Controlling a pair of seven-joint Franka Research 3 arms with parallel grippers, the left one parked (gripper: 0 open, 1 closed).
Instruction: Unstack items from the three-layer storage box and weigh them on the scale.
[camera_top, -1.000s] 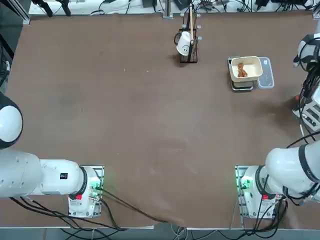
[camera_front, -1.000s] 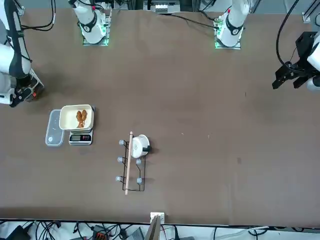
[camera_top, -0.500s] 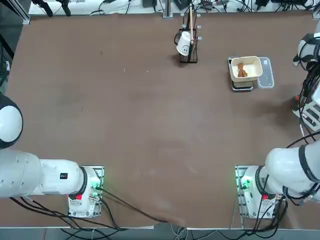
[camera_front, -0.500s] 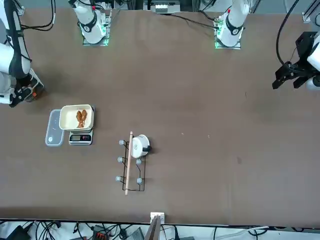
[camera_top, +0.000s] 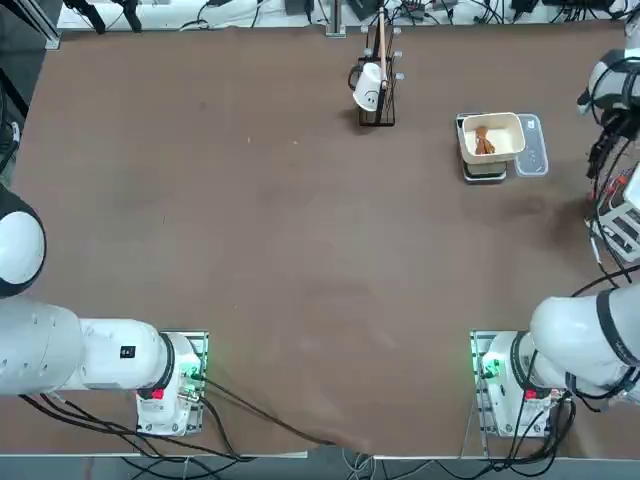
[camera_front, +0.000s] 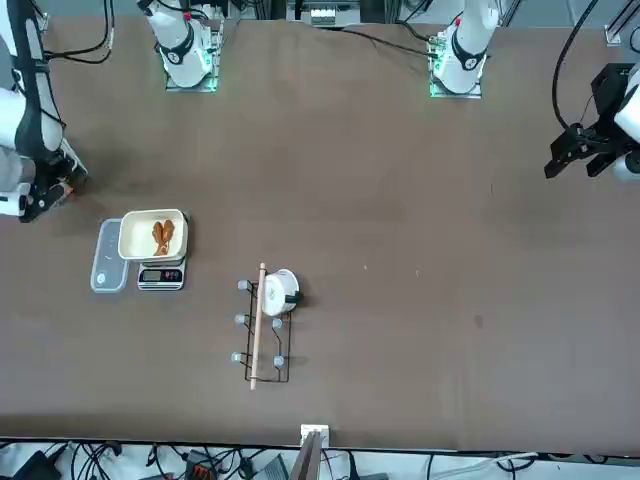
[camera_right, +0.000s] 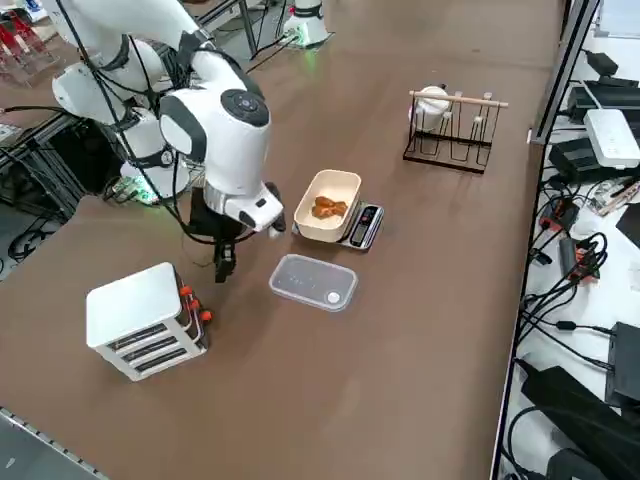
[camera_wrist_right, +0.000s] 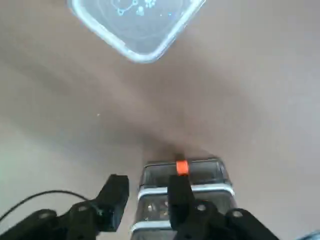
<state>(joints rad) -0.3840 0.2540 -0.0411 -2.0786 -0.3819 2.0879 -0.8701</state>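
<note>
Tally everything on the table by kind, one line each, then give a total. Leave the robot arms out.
Storage box: 1
Scale: 1
Cream bowl: 1
Reddish-brown lumps in the bowl: 2, as far as I can tell, since they touch
Clear plastic lid: 1
Black wire rack: 1
White cup on the rack: 1
Total: 8

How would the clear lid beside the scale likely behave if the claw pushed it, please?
The lid looks thin and flat, so it would probably slide rather than tip. Being clear plastic, it seems light and may flex. The open claw, above the storage box, isn't touching it.
</note>
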